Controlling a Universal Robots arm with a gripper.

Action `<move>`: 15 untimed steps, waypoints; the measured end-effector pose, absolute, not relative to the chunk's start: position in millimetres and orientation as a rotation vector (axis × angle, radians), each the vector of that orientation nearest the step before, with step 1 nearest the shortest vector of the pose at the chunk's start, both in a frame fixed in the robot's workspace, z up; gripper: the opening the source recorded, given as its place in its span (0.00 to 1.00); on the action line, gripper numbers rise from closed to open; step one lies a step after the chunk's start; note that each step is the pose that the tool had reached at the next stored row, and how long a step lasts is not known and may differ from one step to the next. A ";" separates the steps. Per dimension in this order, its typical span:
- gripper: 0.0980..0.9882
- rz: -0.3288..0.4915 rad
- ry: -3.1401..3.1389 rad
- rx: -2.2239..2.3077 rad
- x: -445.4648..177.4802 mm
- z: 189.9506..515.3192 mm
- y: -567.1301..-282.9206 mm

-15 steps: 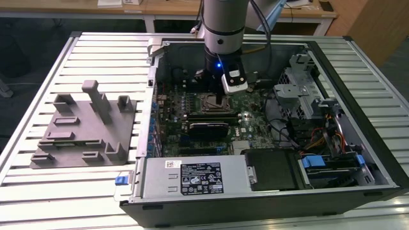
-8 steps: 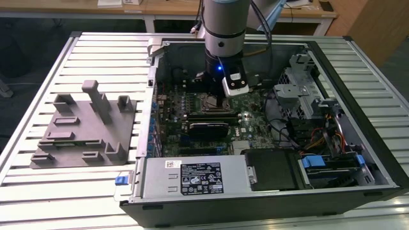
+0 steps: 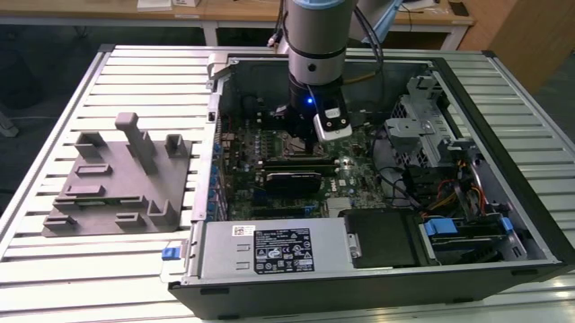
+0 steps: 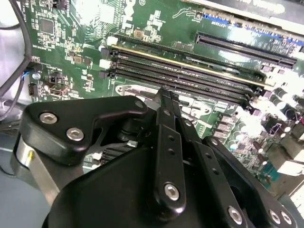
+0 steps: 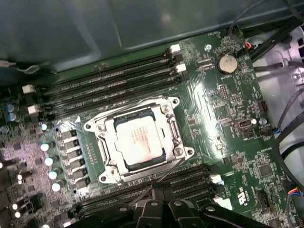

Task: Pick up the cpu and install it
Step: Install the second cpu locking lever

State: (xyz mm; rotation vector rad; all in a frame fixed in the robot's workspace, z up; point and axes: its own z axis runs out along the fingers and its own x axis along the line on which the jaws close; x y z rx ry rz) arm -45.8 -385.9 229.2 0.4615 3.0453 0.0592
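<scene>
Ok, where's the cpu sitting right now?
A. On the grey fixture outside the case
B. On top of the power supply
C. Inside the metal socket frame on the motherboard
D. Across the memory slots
C: in the first wrist view the cpu lies within the socket frame on the motherboard.

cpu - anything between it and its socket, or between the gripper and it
Nothing visible. In the first wrist view the cpu already lies inside the socket frame, its pale top uncovered. The gripper sits beside the socket over the memory slots, with nothing between them.
</scene>
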 end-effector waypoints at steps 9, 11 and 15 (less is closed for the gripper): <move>0.01 0.062 3.058 0.379 -55.8 224.7 -387.4; 0.01 0.063 3.060 0.362 -56.3 224.4 -387.4; 0.01 0.064 3.061 0.359 -56.6 224.2 -387.4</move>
